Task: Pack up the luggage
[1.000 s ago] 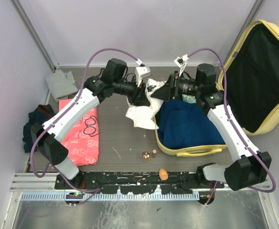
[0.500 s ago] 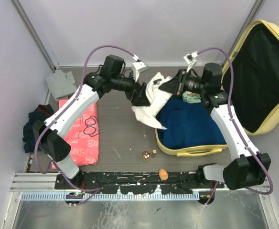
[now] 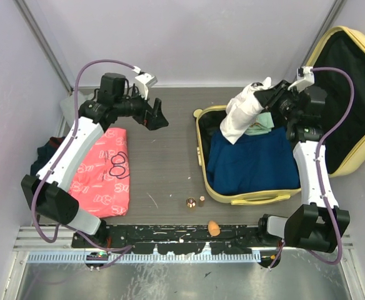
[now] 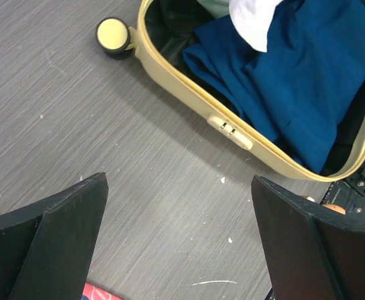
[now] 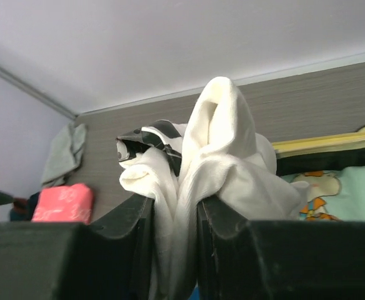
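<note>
luggage (image 3: 232, 197) is sitting open at the desk's (image 3: 164, 169) right side, lid tipped back, same spot as 1 s ago, blue garment (image 3: 251, 159) inside. white cloth (image 3: 242, 112) is no longer stretching between 2 arms: right jaws are clamping it alone, hanging it over the luggage's far-left corner. left jaws are standing wide open, empty, backed off left of the luggage.

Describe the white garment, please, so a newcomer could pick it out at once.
Start at the open yellow luggage on the right. Over its far end, the right gripper pinches the white garment, hanging bunched. Unlike the blue clothes lying flat beneath, it is white and held aloft.
</note>
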